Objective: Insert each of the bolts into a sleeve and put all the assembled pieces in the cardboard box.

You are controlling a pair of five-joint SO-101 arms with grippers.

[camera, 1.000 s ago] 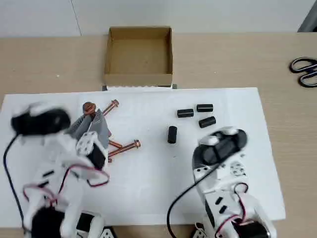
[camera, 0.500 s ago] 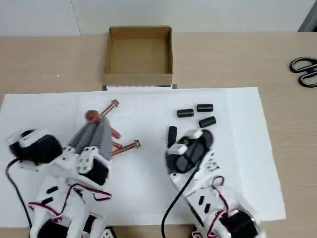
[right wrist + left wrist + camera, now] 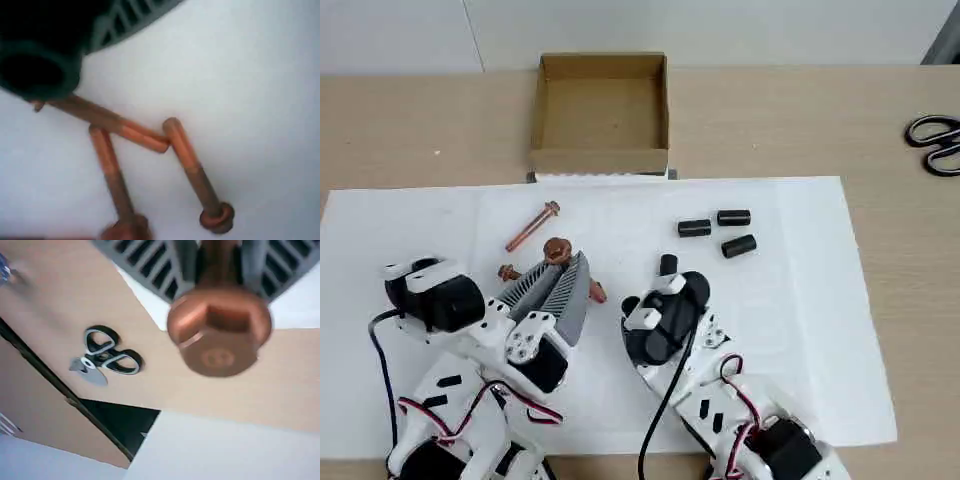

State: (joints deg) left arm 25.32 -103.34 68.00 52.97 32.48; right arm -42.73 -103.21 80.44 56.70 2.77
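My left gripper (image 3: 560, 262) is shut on a copper bolt (image 3: 557, 249) and holds it above the white paper with its head up; in the left wrist view the bolt's hex head (image 3: 219, 335) sits between the grey fingers (image 3: 145, 260). My right gripper (image 3: 666, 272) is shut on a black sleeve (image 3: 667, 264), whose open end (image 3: 35, 72) shows in the right wrist view. Three bolts (image 3: 531, 227) (image 3: 508, 272) (image 3: 597, 292) lie on the paper near the left gripper. Three sleeves (image 3: 694, 228) (image 3: 733, 217) (image 3: 738, 245) lie to the right. The cardboard box (image 3: 600, 160) stands at the back.
White paper (image 3: 800, 300) covers the near half of the wooden table. Scissors (image 3: 932, 140) lie at the far right edge of the table. Three bolts (image 3: 197, 175) (image 3: 112, 175) (image 3: 105, 120) lie crossed on the paper by the left gripper.
The left gripper has carried its bolt to the right and nearer. The right arm has swung left with its sleeve.
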